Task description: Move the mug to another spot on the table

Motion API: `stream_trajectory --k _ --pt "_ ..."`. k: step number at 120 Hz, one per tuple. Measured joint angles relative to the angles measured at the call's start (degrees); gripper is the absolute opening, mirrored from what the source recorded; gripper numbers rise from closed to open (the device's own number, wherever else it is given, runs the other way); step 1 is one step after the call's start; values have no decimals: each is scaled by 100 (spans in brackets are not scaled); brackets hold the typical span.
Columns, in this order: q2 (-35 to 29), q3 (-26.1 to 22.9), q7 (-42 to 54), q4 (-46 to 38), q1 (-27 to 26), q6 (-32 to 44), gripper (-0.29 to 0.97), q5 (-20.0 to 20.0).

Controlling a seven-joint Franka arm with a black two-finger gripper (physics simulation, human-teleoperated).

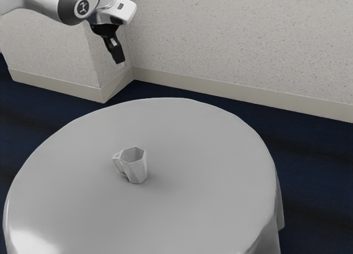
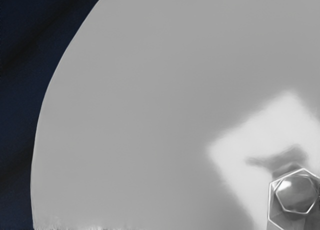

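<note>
Grey faceted mug (image 1: 131, 164) upright near middle of round grey table (image 1: 220, 149), handle toward exterior view's left. Wrist view: mug (image 2: 294, 197) seen from above, on table. Gripper (image 1: 116, 52) high beyond table's far edge, well apart from mug. Open or closed: cannot tell.

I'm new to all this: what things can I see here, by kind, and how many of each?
White faceted mug: 1
Round table under a grey cloth: 1
Black two-finger gripper: 1
Total: 3
</note>
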Motion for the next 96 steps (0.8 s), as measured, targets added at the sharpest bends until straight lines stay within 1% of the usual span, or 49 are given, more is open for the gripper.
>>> stream_trajectory --k 43,96 --pt "0 -2 -628 0 8 -20 68 9" --pt "0 -1 -1031 0 7 -23 68 10"
